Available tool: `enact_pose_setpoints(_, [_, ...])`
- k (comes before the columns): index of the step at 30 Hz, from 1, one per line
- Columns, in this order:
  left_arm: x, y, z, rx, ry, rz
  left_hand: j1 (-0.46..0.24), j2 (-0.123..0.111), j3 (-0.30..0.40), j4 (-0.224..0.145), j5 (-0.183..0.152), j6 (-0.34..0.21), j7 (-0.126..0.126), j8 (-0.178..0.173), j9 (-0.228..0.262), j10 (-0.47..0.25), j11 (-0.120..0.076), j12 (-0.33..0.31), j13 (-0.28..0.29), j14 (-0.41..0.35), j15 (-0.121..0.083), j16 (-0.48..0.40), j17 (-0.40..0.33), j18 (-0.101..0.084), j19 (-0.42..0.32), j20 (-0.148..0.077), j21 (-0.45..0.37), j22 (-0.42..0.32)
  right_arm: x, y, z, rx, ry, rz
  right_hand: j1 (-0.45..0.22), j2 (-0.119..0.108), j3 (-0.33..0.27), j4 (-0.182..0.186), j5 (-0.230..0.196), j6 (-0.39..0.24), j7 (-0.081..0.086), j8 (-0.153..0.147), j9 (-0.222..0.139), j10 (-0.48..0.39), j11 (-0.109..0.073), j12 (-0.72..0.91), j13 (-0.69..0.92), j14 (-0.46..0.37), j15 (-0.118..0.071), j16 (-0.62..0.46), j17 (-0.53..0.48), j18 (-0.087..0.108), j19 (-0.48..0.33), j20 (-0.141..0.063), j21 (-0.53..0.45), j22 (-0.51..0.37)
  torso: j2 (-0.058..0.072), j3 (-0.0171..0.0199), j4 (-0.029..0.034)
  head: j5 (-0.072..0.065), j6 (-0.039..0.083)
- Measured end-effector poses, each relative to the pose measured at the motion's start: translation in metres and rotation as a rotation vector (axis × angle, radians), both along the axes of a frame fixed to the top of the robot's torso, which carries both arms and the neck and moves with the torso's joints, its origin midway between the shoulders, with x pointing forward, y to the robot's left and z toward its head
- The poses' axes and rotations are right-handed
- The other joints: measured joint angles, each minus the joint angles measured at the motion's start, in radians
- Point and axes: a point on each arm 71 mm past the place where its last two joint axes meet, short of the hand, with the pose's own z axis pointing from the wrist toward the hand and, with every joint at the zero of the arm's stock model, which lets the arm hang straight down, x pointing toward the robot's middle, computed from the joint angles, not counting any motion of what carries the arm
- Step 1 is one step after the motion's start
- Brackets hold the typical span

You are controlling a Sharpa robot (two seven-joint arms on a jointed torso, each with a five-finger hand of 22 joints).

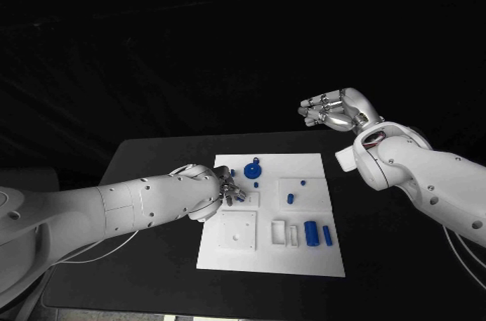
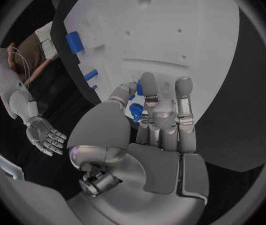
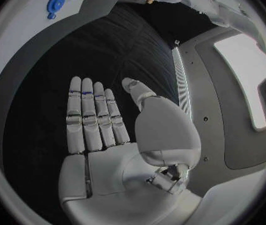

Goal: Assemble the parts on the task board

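The left hand (image 1: 225, 189) rests low over the left part of the white board (image 1: 228, 259), fingers reaching onto it; a small blue piece (image 2: 136, 111) sits at its fingertips, but whether it is pinched cannot be told. Just past the fingers lies a blue round disc (image 1: 252, 170). Further right two short pegs (image 1: 295, 192) stand in a raised block, and two blue cylinders (image 1: 317, 233) lie loose nearer the robot. Most pieces look unplaced, so the job seems early. The right hand (image 1: 337, 109) hangs well off the board, fingers partly bent, holding nothing.
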Motion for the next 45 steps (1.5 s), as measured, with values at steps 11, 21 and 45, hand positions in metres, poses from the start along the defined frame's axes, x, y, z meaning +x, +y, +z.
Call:
enact_pose_setpoints(11, [0.0008,0.0007,-0.0011,0.006,0.005,0.0,0.0,0.0,-0.001,-0.001,0.0,0.0,0.0,0.003,0.0,0.0,0.0,0.0,0.0,0.0,0.0,0.0,-0.004,0.0,0.0,0.0,0.004,0.0,-0.0002,0.0011,0.0,0.0,0.001,0.003,0.0,0.0,0.0,0.0,0.0,0.0,0.0,0.0,0.0,0.0,0.0,0.0,0.0,0.0,0.0,0.0,0.0,0.0,0.0,0.0,0.0,0.0,0.0,0.0,0.0004,-0.001,0.0])
enact_pose_setpoints(21, [0.0008,0.0024,-0.0026,0.011,0.011,0.001,0.0,0.0,-0.001,-0.001,-0.002,0.0,0.0,0.002,0.0,0.0,0.0,0.0,0.0,0.0,0.0,0.0,-0.004,0.0,0.0,0.0,0.004,0.0,-0.0005,0.0024,0.0002,0.0,0.002,0.008,0.0,0.0,0.0,0.0,0.0,0.0,0.0,0.0,0.0,0.0,0.0,0.0,0.0,-0.004,0.004,0.0,0.0,0.0,-0.004,0.004,0.0,0.0,0.0,-0.0003,0.0004,-0.001,0.0])
enact_pose_setpoints(45, [0.0023,0.0002,-0.0034,0.025,0.031,-0.009,0.0,0.0,-0.001,-0.001,0.0,0.0,0.0,0.005,0.0,0.0,0.0,0.0,0.0,0.0,0.0,0.0,-0.011,0.0,0.0,0.0,0.004,0.0,0.0003,0.0032,-0.0008,0.0,0.006,0.01,0.0,0.0,-0.003,-0.003,0.0,0.0,0.0,0.0,0.0,0.0,0.0,0.0,-0.001,-0.003,0.003,0.0,0.0,0.0,-0.004,0.003,0.0,0.0,0.0,0.0004,0.0,-0.001,-0.005])
